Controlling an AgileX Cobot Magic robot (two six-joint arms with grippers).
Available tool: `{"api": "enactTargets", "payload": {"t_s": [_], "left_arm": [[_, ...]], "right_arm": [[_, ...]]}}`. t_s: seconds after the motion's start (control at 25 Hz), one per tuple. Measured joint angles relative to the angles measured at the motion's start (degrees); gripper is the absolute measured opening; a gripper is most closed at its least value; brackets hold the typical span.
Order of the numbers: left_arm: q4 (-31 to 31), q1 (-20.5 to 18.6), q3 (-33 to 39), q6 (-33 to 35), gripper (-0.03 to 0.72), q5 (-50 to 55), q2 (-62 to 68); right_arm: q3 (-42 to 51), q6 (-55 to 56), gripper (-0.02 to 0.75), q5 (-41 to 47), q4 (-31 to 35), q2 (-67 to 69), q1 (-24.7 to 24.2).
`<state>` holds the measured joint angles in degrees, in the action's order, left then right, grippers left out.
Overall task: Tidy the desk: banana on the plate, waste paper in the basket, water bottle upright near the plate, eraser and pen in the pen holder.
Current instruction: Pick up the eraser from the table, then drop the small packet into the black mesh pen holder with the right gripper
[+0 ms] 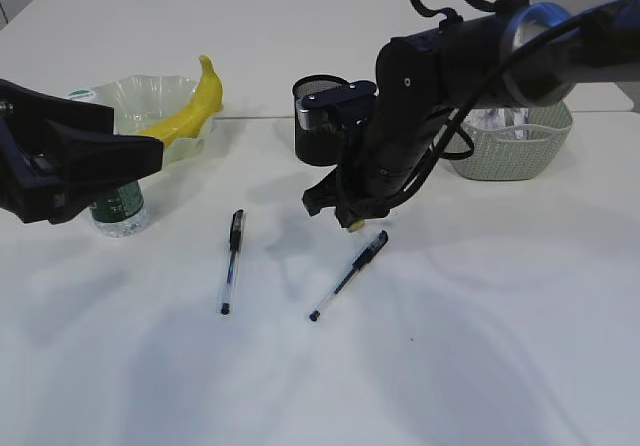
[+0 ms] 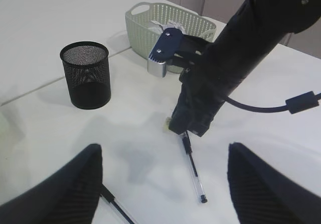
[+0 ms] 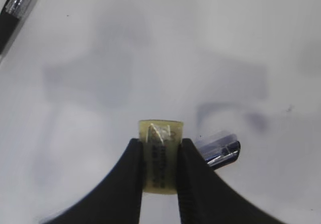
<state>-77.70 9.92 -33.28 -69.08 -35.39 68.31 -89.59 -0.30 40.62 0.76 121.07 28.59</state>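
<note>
My right gripper (image 3: 160, 142) is shut on a pale yellow eraser (image 3: 161, 133) and holds it low over the table, beside the cap end of a black pen (image 3: 221, 151). In the exterior view that gripper (image 1: 346, 216) with the eraser (image 1: 356, 226) hangs in front of the black mesh pen holder (image 1: 318, 116). Two pens (image 1: 231, 262) (image 1: 349, 275) lie on the table. My left gripper (image 2: 164, 146) is open and holds nothing. The banana (image 1: 195, 106) rests on the clear plate (image 1: 150, 91). The water bottle (image 1: 118, 211) stands upright, partly hidden behind my left arm.
A pale green basket (image 1: 510, 151) with crumpled white paper (image 1: 497, 121) in it stands at the back right, behind my right arm. The pen holder (image 2: 86, 76) and the basket (image 2: 165, 20) also show in the left wrist view.
</note>
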Motion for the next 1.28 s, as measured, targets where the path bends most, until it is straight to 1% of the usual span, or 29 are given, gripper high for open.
{"api": "enactTargets", "payload": {"t_s": [0.24,0.44,0.68,1.0,1.28], "left_arm": [[-0.12,0.0,0.0,0.0,0.552,0.0,0.0],[-0.12,0.0,0.0,0.0,0.552,0.0,0.0],[-0.12,0.0,0.0,0.0,0.552,0.0,0.0],[-0.27,0.0,0.0,0.0,0.551,0.0,0.0],[-0.27,0.0,0.0,0.0,0.551,0.0,0.0]], "right_arm": [[-1.45,0.0,0.127,2.17,-1.6,-1.94,0.0],[-6.41,-0.1,0.127,4.68,-2.8,-2.14,0.0],[-11.71,-0.1,0.126,6.42,-5.88,-2.14,0.0],[-14.51,-0.1,0.126,4.7,-7.58,-2.14,-1.13],[-14.59,-0.1,0.126,0.22,-7.96,-2.14,-3.19]]}}
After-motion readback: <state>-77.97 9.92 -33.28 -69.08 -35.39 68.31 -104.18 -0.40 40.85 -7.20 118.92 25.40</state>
